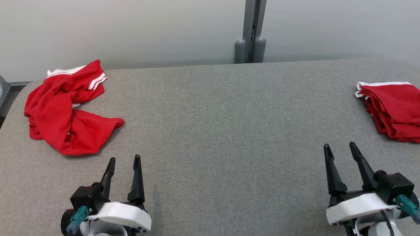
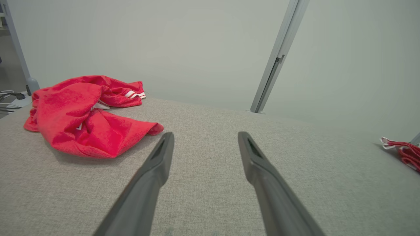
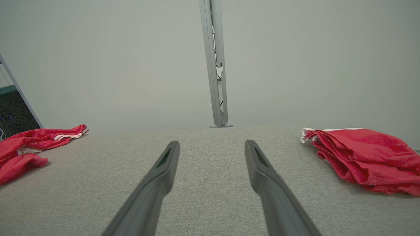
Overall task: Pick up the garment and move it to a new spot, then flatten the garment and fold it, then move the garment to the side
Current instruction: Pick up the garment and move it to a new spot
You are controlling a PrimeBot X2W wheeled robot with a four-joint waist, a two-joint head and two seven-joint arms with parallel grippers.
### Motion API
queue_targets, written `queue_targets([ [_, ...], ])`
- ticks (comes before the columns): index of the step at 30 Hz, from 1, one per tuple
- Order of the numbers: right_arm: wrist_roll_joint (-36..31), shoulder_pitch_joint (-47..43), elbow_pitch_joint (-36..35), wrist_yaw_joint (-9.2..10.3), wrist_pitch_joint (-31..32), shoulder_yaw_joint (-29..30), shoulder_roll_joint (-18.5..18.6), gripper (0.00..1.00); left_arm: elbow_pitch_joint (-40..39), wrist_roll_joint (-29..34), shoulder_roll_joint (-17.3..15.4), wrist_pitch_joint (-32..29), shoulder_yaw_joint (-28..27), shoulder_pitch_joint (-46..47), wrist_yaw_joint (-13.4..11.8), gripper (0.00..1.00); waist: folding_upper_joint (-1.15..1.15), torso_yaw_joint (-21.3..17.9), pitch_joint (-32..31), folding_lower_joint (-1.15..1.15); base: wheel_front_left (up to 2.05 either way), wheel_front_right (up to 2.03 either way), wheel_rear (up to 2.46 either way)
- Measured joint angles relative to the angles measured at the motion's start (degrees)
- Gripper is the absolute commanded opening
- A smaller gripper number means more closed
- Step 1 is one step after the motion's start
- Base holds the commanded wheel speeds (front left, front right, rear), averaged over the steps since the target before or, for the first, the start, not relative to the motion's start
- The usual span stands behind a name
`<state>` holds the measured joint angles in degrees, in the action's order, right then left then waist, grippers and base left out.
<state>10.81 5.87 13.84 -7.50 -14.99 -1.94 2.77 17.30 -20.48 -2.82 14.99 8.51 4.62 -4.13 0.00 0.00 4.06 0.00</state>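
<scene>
A crumpled red garment [image 1: 67, 108] with white stripes lies in a loose heap at the far left of the grey table [image 1: 223, 131]; it also shows in the left wrist view as the crumpled garment [image 2: 85, 114] and in the right wrist view [image 3: 29, 147]. My left gripper [image 1: 124, 160] stands open just below and right of it, touching nothing; its fingers [image 2: 154, 170] are spread wide. My right gripper [image 1: 339, 147] is open near the table's front right, its fingers [image 3: 262, 170] empty.
A folded stack of red garments [image 1: 392, 109] with white trim sits at the right edge, just above my right gripper; the stack [image 3: 364, 157] is near in the right wrist view. A grey post [image 1: 251, 31] rises behind the table against a pale wall.
</scene>
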Motion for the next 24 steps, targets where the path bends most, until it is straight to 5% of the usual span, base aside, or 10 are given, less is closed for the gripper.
queue_targets([
  [16, -0.33, -0.29, 0.08, 0.0, 0.34, 0.41, 0.0, 1.0, -0.15, 0.07, 0.02, 0.0, 0.45, 0.15, -0.22, 1.0, 0.0, 1.02, -0.23, 0.0, 0.0, 0.0, 0.0],
  [24, -0.68, -0.29, -0.76, 0.01, 0.78, 0.1, 0.01, 1.0, -0.45, -0.03, 0.03, 0.0, 0.6, 0.76, -0.31, 1.0, 0.0, 4.74, -0.38, 0.0, 0.0, 0.0, 0.0],
])
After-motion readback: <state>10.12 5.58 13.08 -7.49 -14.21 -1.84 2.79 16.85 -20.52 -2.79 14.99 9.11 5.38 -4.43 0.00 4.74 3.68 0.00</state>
